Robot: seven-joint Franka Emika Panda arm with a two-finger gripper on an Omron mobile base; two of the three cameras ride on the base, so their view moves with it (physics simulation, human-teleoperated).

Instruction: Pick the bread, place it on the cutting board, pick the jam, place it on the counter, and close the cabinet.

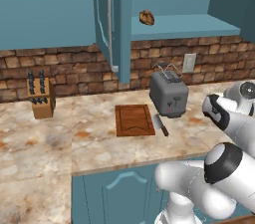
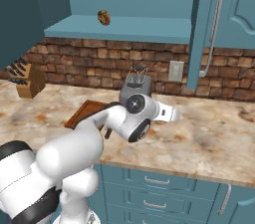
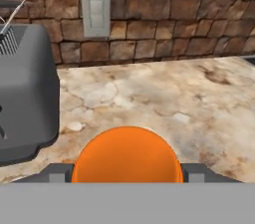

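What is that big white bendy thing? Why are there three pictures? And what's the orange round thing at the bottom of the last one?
The white bendy thing is a robot arm in a pretend kitchen. Two cameras sit behind it, one on its left and one on its right, so those two pictures show the same kitchen from two sides. The third camera rides on its hand, the gripper. The orange thing is part of the gripper itself, which is holding nothing. On the counter are a grey toaster, the cutting board and a knife block. The bread sits up in the open cabinet.
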